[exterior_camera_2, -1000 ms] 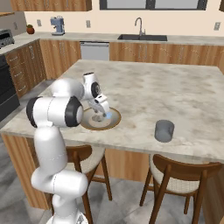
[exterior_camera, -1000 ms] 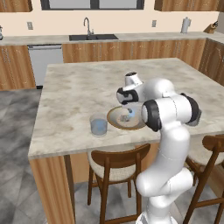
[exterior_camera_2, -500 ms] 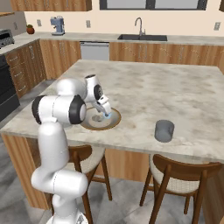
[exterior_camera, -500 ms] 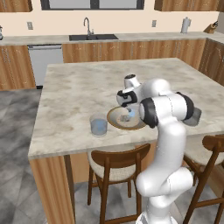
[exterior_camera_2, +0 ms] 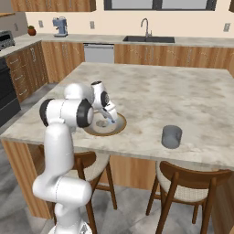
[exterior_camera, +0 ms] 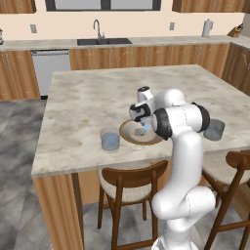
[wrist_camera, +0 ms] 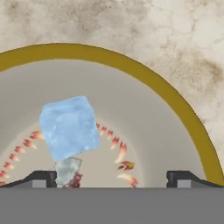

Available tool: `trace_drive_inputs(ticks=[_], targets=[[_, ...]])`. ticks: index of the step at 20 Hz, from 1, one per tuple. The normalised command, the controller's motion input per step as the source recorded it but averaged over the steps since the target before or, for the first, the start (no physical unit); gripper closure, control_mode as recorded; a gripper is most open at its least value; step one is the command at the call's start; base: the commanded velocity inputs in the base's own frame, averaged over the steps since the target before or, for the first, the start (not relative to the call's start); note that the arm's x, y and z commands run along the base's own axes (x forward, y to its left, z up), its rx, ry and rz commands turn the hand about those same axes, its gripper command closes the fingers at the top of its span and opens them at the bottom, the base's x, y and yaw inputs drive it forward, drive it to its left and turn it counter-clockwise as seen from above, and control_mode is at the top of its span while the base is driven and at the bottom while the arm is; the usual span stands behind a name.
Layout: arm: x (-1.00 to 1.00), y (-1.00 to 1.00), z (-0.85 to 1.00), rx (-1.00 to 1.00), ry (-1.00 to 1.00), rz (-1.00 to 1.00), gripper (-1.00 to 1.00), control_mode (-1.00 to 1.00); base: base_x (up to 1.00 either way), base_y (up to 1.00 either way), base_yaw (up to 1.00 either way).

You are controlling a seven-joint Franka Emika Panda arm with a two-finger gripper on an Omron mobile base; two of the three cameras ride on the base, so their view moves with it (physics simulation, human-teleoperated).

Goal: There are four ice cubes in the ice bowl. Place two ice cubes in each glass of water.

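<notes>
The ice bowl (exterior_camera: 128,135) (exterior_camera_2: 119,128) (wrist_camera: 154,84), with a brown rim and a greyish inside, sits near the front edge of the island. My gripper (exterior_camera: 142,123) (exterior_camera_2: 109,119) (wrist_camera: 112,178) reaches down into it, open, with nothing between its fingers. In the hand view a light-blue ice cube (wrist_camera: 69,127) lies just ahead of the left fingertip (wrist_camera: 43,177). A smaller, clearer ice cube (wrist_camera: 68,169) lies below it, right beside that tip. One glass of water (exterior_camera: 110,140) stands left of the bowl. The other glass (exterior_camera: 214,129) (exterior_camera_2: 171,136) stands to its right.
The marble island top (exterior_camera: 97,97) (exterior_camera_2: 183,100) stretches beyond the bowl. Wooden stools (exterior_camera: 128,183) (exterior_camera_2: 189,185) are tucked under its front edge. A sink with a faucet (exterior_camera: 97,34) (exterior_camera_2: 146,32) sits on the back counter.
The arm has shifted slightly over the bowl, bringing the hand a little closer in. The jaws have stayed open and the glasses have not moved.
</notes>
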Motion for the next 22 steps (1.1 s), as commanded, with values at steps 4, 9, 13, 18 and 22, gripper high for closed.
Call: trace_drive_inputs(ticks=[4,9,13,18,22], targets=[[0.41,-0.05,-0.22,0.00,-0.01,0.00,-1.00,-1.00,0.00,0.00,0.00],[0.41,-0.07,-0.17,0.00,-0.01,0.00,-1.00,-1.00,0.00,0.00,0.00],[0.15,0.00,-0.14,0.00,0.00,0.00,-1.00,-1.00,0.00,0.00,0.00],[0.00,-0.01,-0.17,0.00,0.00,0.00,1.00,-1.00,0.00,0.00,0.00],[-0.10,-0.10,0.23,0.01,0.00,0.00,1.00,-1.00,0.00,0.00,0.00]])
